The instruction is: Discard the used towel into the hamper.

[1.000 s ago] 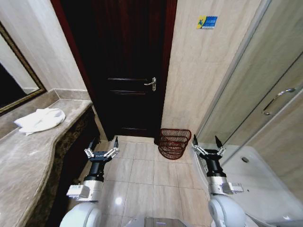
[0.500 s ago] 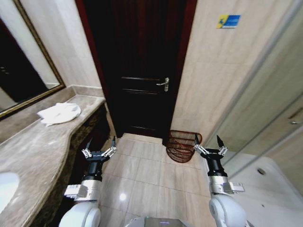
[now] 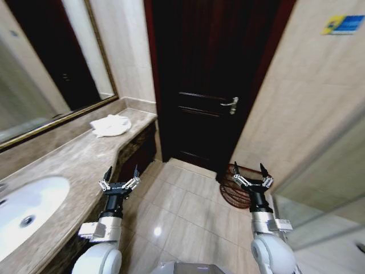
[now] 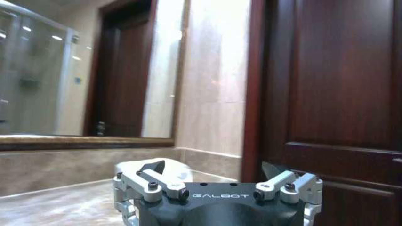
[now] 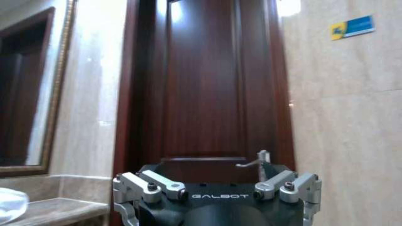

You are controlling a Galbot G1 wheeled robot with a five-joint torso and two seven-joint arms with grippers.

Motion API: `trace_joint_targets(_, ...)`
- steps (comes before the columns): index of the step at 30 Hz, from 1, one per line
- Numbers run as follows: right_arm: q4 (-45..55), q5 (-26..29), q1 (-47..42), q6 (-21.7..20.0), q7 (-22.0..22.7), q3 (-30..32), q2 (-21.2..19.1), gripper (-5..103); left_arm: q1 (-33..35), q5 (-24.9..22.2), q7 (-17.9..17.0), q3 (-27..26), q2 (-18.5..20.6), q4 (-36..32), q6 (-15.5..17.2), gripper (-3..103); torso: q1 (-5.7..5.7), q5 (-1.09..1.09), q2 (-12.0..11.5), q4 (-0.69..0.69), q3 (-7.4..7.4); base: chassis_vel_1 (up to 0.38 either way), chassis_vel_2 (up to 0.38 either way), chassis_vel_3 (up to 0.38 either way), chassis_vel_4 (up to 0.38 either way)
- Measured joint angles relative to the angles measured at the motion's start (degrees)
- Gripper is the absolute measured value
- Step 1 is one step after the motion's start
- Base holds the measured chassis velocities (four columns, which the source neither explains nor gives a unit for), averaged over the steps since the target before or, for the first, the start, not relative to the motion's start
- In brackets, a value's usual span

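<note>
The used towel (image 3: 111, 125) is a crumpled white heap at the far end of the marble counter (image 3: 68, 165), left of the door. It also shows behind my left gripper (image 4: 210, 167) as a white towel (image 4: 177, 165). The hamper (image 3: 231, 188), a dark reddish-brown openwork basket, stands on the floor by the right wall, partly hidden behind my right gripper (image 3: 249, 176). My left gripper (image 3: 120, 181) is held up beside the counter's front edge, well short of the towel. Both grippers are open and hold nothing. The right gripper (image 5: 212, 169) faces the door.
A dark wooden door (image 3: 211, 85) with a metal handle (image 3: 230, 104) is shut ahead. A white sink (image 3: 23, 211) is set in the counter at the near left, under a framed mirror (image 3: 51, 74). A glass shower wall (image 3: 325, 194) stands on the right. Tiled floor (image 3: 177, 217) lies between.
The whole picture has shifted right as the camera turned left; the sink has come into view and the towel sits nearer the middle. Both arms keep the same raised, open pose.
</note>
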Motion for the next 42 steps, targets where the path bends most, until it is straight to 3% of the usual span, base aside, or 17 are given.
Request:
trace_joint_targets(7, 0.54, -0.07, -0.29, -0.31, -1.74, 0.02, 0.30, 100, -0.07, 2.55, -2.91, -0.08, -0.36, 0.51, -0.20, 100, -0.01, 0.00, 0.00, -0.02, 0.00, 0.017, 0.012, 0.022, 0.024)
trace_joint_targets(16, 1.00, 0.16, -0.52, -0.11, -2.12, 0.16, 0.29, 100, -0.18, 2.56, -5.91, -0.09, -0.52, 0.72, 0.85, 100, -0.01, 0.00, 0.00, -0.02, -0.01, 0.000, 0.000, 0.000, 0.000)
trace_joint_targets(42, 0.74, -0.32, -0.81, 0.86, -3.49, -0.01, 0.43, 100, -0.23, 1.05, -5.78, 0.22, -0.38, 0.76, 0.10, 100, -0.02, 0.00, 0.01, -0.01, -0.01, -0.073, 0.078, 0.080, -0.077)
